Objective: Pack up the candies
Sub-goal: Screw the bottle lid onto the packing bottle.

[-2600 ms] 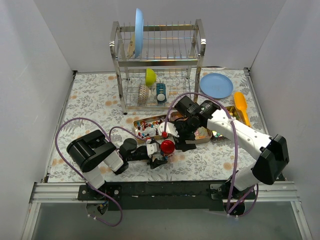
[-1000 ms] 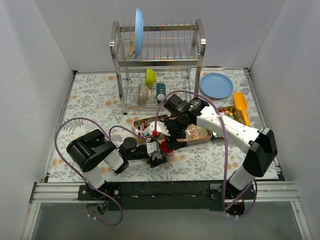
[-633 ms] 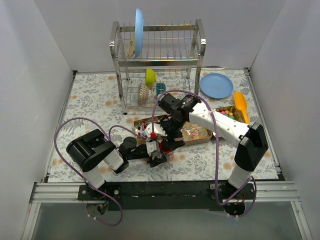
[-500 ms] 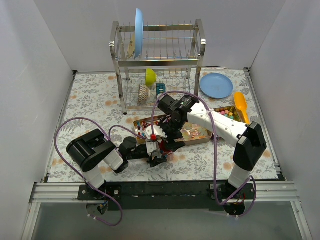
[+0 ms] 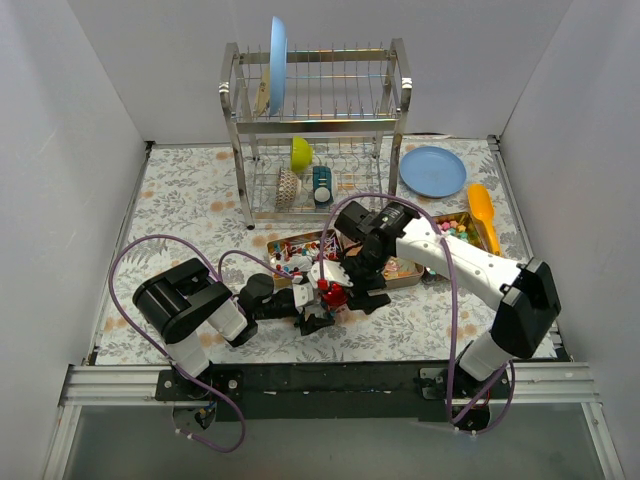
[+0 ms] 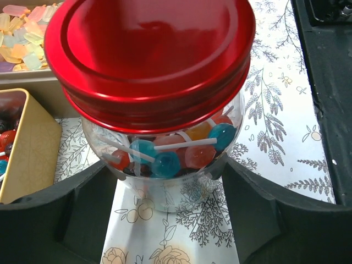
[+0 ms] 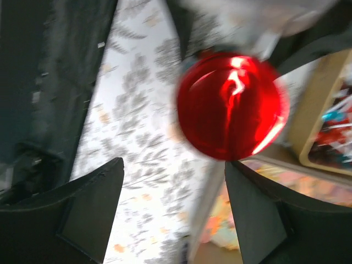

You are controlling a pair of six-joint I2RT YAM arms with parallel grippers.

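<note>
Gripping jar of candies, left tool

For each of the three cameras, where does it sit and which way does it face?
Top external: high behind the arm bases, facing down over the table; left arm and right arm show whole.
Left wrist: on the left arm, facing forward along the left gripper, shut on the jar.
Right wrist: on the right arm, facing down past the open right gripper onto the red lid, blurred.
Shared: both wrist views show that red lid; the top view too.
</note>
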